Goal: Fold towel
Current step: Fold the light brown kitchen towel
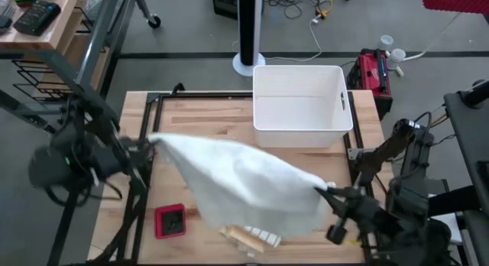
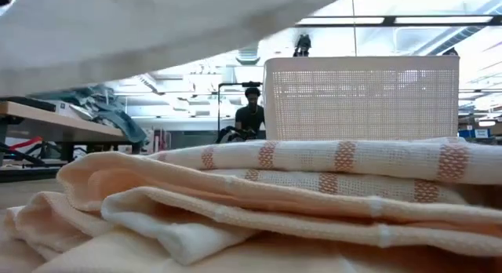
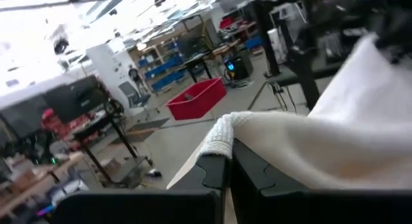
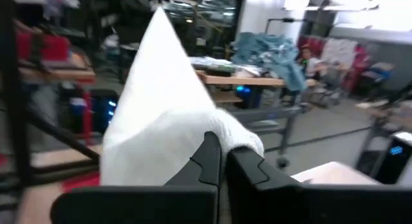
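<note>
Cloth like this white towel (image 1: 244, 186) is light, soft and limp, so we judge it will sag and swing wherever it is unsupported, and corners are the places to hold it. We have it lifted above the counter (image 1: 221, 117), stretched between the left pincer (image 1: 145, 146), pressed together on one corner, and the right pincer (image 1: 330, 191), pinching the opposite corner. We would keep both pinches deep, since thin edges could slip out.
</note>
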You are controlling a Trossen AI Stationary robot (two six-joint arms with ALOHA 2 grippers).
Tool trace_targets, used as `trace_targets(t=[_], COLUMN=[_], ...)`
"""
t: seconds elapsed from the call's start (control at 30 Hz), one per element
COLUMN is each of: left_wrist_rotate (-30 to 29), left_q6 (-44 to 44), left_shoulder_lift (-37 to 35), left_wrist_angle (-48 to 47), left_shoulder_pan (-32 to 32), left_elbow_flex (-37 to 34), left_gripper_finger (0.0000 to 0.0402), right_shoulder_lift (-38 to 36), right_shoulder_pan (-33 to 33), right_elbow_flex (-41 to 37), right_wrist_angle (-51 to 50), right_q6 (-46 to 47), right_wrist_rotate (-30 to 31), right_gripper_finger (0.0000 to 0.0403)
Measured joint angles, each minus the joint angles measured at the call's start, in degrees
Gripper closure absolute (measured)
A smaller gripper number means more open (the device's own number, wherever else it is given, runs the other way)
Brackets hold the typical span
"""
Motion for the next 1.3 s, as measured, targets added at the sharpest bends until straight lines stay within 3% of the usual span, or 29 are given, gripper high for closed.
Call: trace_targets(t=[0.1, 0.2, 0.27, 0.33, 0.5, 0.6, 0.77, 0.9, 1.03, 1.17, 1.3], left_wrist_rotate=[1.1, 12.0, 22.5, 28.6, 31.5, 36.4, 45.9, 47.2, 54.4, 58.4, 53.5], left_q6=[0.1, -2.6, -8.9, -18.2, -38.0, -48.5, -58.9, -69.4, -80.1, -81.7, -75.1], left_shoulder_lift=[-3.6, -5.6, -6.2, -5.8, -1.6, 1.4, 7.4, 8.6, 8.6, 8.3, 7.5], left_wrist_angle=[-0.8, -2.1, -3.9, -6.8, -11.1, -9.5, -6.6, -6.9, -3.0, 6.6, 12.1], left_shoulder_pan=[0.1, -0.8, -2.0, -3.2, -4.0, -5.3, -6.4, -6.2, -6.2, -6.3, -6.3], left_elbow_flex=[-0.1, -0.9, -1.9, -3.9, -13.1, -18.3, -25.4, -29.0, -33.6, -38.3, -40.9], left_gripper_finger=[0.0401, 0.0401, 0.0401, 0.0401, 0.0401, 0.0401, 0.0399, 0.0384, 0.0370, 0.0366, 0.0366], right_shoulder_lift=[0.1, 0.1, 0.3, 1.2, 4.5, 7.7, 11.6, 12.8, 13.0, 12.8, 12.6], right_shoulder_pan=[-2.2, -2.5, -2.5, -2.4, -2.0, -1.0, 0.4, 0.2, 0.4, 0.6, 0.6], right_elbow_flex=[-0.9, -2.7, -4.9, -8.5, -17.3, -20.7, -22.8, -22.8, -22.7, -22.3, -19.9], right_wrist_angle=[-5.8, -15.0, -20.8, -23.9, -22.4, -22.1, -22.0, -21.3, -16.4, -16.0, -23.1], right_q6=[1.8, 12.1, 23.4, 34.8, 54.1, 62.9, 77.5, 82.7, 82.0, 80.9, 81.3], right_wrist_rotate=[-0.2, -1.7, -5.8, -11.3, -26.4, -32.1, -41.1, -50.3, -58.4, -59.1, -54.7], right_gripper_finger=[0.0403, 0.0403, 0.0403, 0.0403, 0.0403, 0.0399, 0.0370, 0.0320, 0.0260, 0.0211, 0.0184])
